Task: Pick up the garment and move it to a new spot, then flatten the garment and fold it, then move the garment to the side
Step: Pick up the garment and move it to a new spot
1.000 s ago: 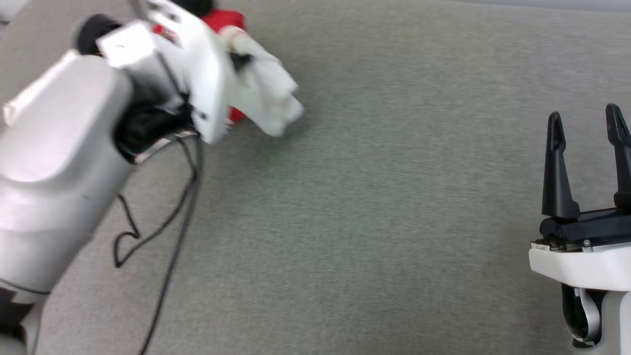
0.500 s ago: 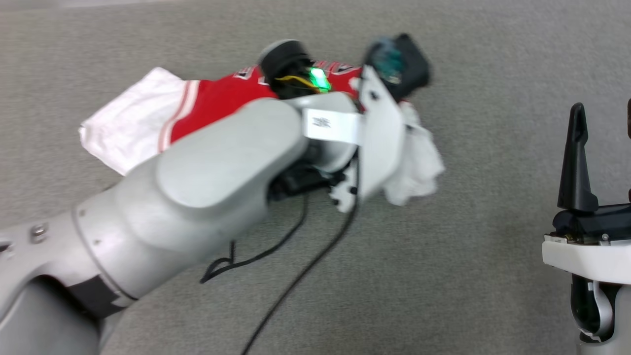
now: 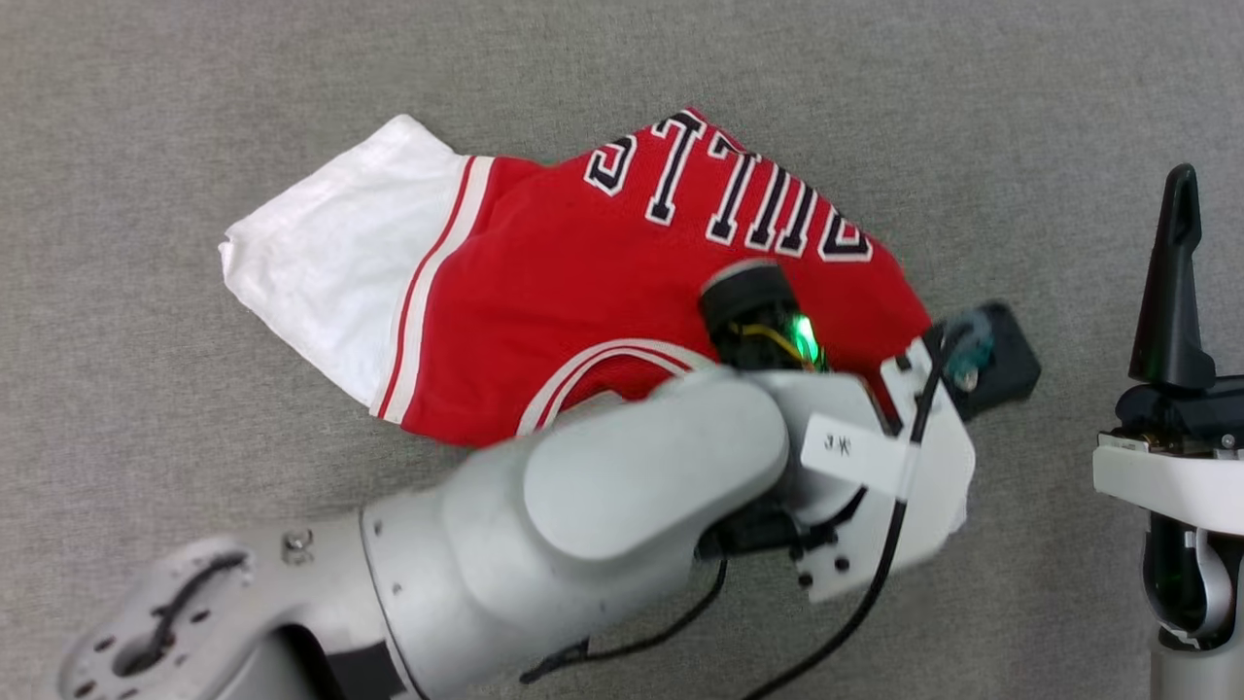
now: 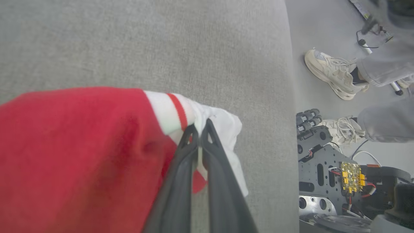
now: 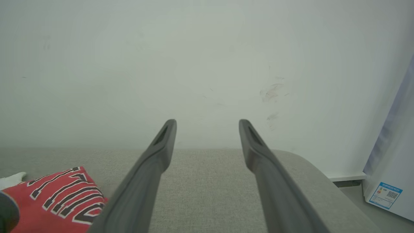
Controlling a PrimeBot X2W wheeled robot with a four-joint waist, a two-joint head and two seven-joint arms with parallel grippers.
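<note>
Left wrist view: the left gripper (image 4: 198, 127) was seen with its fingers (image 4: 181, 168) pressed together, clamped on the white sleeve edge of the garment (image 4: 81, 145), just beside the red-and-white trim. The red body was spread from the fingertips toward 9 and 7 o'clock of that view, and white sleeve cloth was bunched at 3 o'clock of the tips. In the head view the garment (image 3: 583, 292) was laid on the grey cushion (image 3: 194, 97), lettered face up, one white sleeve pointed to 9 o'clock, and its 4 o'clock corner was covered by the left arm (image 3: 632, 486). In the right wrist view the right gripper (image 5: 207, 124) was held over the cushion (image 5: 207, 194) with fingers (image 5: 160, 152) wide apart; the garment (image 5: 58, 197) was seen at 8 o'clock of them, well apart.
</note>
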